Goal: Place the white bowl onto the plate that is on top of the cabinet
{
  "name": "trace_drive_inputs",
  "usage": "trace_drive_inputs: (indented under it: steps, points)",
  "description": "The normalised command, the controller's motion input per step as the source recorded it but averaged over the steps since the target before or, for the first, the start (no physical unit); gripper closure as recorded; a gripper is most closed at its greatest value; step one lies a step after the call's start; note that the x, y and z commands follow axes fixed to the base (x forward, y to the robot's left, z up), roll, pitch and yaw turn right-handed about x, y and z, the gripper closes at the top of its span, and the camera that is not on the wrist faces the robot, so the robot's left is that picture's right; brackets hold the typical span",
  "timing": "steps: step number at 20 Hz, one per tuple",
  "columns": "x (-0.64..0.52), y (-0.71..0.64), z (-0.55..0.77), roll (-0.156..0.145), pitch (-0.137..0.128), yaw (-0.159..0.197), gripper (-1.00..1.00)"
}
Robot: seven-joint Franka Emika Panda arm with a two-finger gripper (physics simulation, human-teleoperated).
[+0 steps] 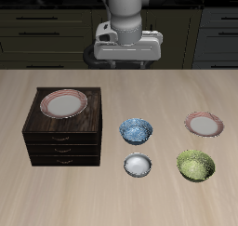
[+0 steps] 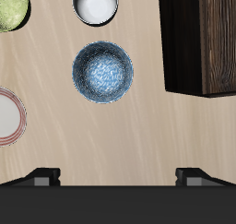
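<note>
The white bowl [image 1: 138,164] sits on the table near the middle, just in front of the blue-patterned bowl [image 1: 136,130]; it also shows in the wrist view [image 2: 96,4]. The plate [image 1: 63,103] with the reddish-pink rim lies on top of the dark-brown cabinet [image 1: 63,141], whose corner shows in the wrist view [image 2: 203,43]. My gripper [image 1: 126,57] hangs high above the back of the table, far from the white bowl. Its fingers [image 2: 41,176] stand wide apart and hold nothing.
A larger green bowl [image 1: 195,165] stands beside the white bowl, also in the wrist view [image 2: 11,8]. A smaller pink-rimmed plate [image 1: 204,125] lies behind it on the table, partly seen in the wrist view [image 2: 7,115]. The blue-patterned bowl shows there too [image 2: 102,72].
</note>
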Motion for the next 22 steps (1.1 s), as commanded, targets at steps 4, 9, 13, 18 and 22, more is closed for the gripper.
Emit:
trace_drive_inputs:
  steps: [4,9,13,18,22]
  points:
    - [0.27,0.04,0.13,0.008,-0.028,-0.037,-1.0]
    - [0.44,0.0,0.06,0.021,-0.017,-0.017,-1.0]
    - [0.46,-0.02,-0.04,0.007,0.017,-0.012,-1.0]
    - [0.26,0.03,0.07,0.014,-0.049,0.013,-1.0]
    - [0.34,0.04,0.09,0.003,-0.036,-0.007,-1.0]
